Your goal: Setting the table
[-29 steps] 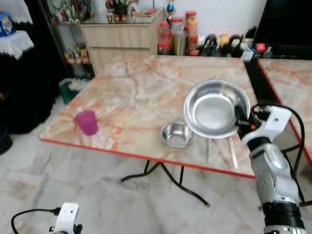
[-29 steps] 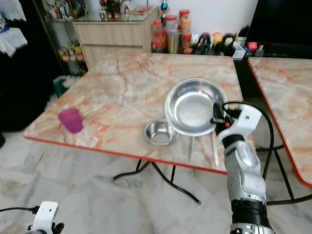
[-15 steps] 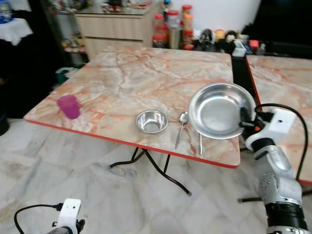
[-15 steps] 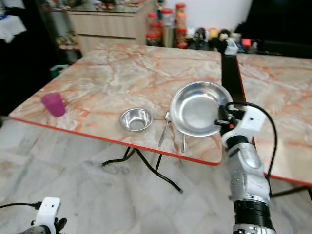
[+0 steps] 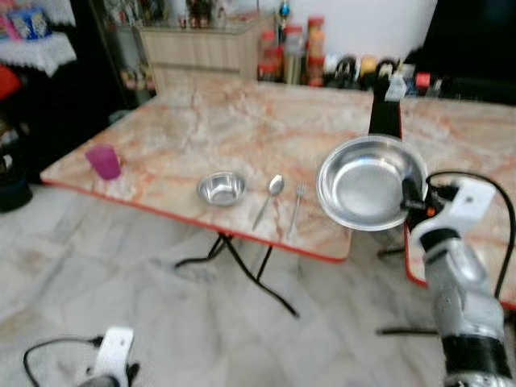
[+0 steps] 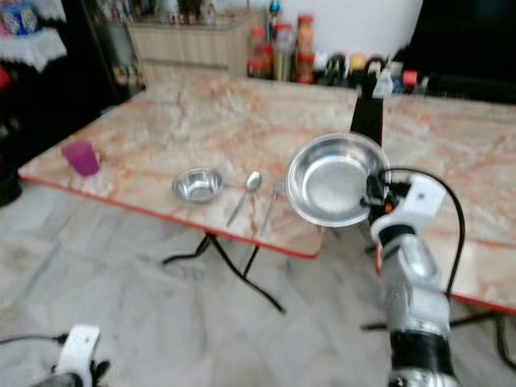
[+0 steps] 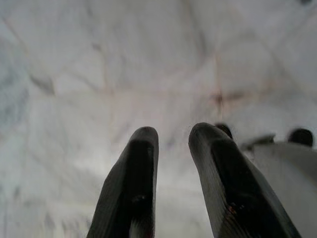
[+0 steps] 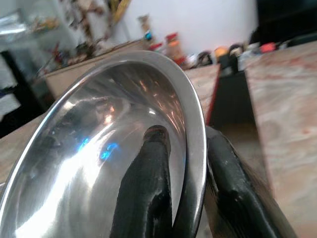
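steel plate in right pincer

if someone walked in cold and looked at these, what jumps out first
The big shiny steel plate, held up by its rim in the right gripper over the marble table's near right corner. Next, the row on the tabletop to its left: a small steel bowl, a spoon and a fork, with a purple cup alone at the far left edge.
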### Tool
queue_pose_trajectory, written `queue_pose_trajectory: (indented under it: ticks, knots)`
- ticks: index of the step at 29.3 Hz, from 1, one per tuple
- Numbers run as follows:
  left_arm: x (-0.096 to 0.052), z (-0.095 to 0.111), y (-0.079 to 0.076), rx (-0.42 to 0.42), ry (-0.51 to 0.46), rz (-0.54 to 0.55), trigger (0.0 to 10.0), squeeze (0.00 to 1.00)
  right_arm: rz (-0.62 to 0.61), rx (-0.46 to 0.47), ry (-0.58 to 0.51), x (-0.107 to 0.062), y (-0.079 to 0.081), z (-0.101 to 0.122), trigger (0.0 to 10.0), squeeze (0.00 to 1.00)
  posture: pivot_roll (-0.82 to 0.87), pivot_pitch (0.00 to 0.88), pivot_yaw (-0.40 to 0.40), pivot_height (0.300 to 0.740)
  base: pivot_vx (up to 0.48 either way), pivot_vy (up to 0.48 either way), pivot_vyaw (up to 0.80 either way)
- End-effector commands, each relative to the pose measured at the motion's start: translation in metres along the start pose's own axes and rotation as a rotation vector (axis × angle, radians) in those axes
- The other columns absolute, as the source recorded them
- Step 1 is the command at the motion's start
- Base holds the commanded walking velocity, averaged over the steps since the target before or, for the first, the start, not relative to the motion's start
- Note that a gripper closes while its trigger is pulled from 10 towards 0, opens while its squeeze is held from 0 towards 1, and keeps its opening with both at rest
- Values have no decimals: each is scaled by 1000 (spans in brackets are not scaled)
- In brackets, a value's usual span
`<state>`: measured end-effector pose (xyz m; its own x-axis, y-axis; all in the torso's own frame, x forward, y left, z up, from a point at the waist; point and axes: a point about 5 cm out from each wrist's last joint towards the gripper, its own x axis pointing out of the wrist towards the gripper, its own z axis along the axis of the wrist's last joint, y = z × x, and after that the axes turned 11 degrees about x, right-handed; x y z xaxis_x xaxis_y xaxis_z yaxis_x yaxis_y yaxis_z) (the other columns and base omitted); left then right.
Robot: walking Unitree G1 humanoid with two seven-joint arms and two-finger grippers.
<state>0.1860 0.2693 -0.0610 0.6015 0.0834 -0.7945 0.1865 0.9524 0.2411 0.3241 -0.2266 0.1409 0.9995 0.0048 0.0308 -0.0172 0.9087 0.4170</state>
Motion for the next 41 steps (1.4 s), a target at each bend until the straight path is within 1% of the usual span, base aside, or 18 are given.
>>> queue_pose_trajectory:
  ticks: [1, 3, 18, 21, 24, 41]
  knots:
    - [0, 0, 3, 5, 5, 7, 10000, 0, 13, -6, -35, 2, 3, 11, 10000, 0, -13, 0, 20, 736, 0, -292, 425]
    - [0, 0, 3, 5, 5, 7, 10000, 0, 13, -6, -35, 2, 3, 11, 10000, 0, -13, 0, 20, 736, 0, -292, 425]
    - [0, 0, 3, 9, 4, 3, 10000, 0, -27, 26, -32, 4, -2, 10, 10000, 0, -20, 0, 21, 736, 0, -291, 0]
    - [0, 0, 2, 12, 5, 2, 10000, 0, -31, 27, -31, 3, -3, 10, 10000, 0, -22, 0, 21, 736, 0, -290, -800]
    - [-1, 0, 2, 13, 4, 1, 10000, 0, -32, 22, -35, 3, -3, 10, 10000, 0, -23, 0, 21, 736, 0, -290, 0]
    - [-1, -2, 2, 13, 5, -3, 10000, 0, -11, 26, -33, 2, 2, 6, 10000, 0, -24, 0, 18, 736, 0, -282, 0]
